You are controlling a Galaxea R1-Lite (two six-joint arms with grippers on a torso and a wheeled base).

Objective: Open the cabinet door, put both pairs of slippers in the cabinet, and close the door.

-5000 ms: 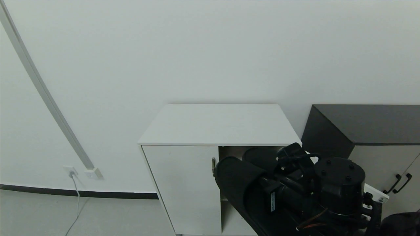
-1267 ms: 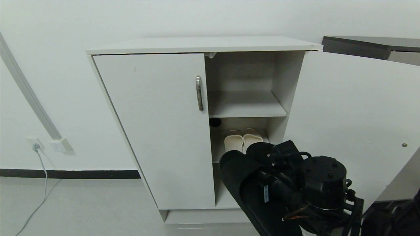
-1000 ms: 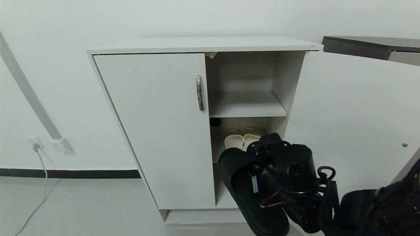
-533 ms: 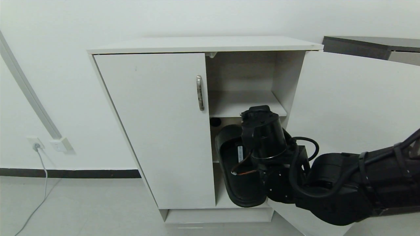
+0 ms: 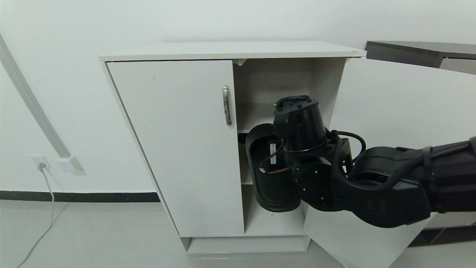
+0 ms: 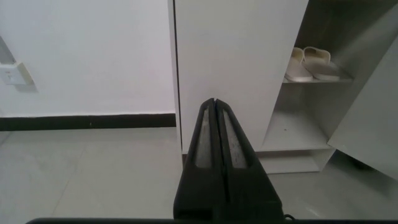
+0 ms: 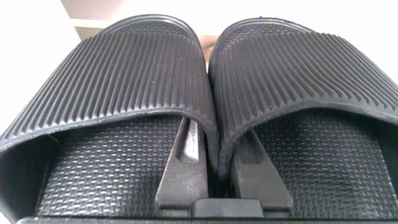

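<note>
Slippers, black with ribbed straps and pebbled footbeds, are held nearly level at the shelves' front edge in the open cabinet, seemingly pinched by their adjoining straps in the right gripper, while the left gripper is pressed together.

A grey conduit slants down the white wall to a socket with a trailing cable, above a black baseboard and grey floor; a dark-topped cabinet stands far right.
</note>
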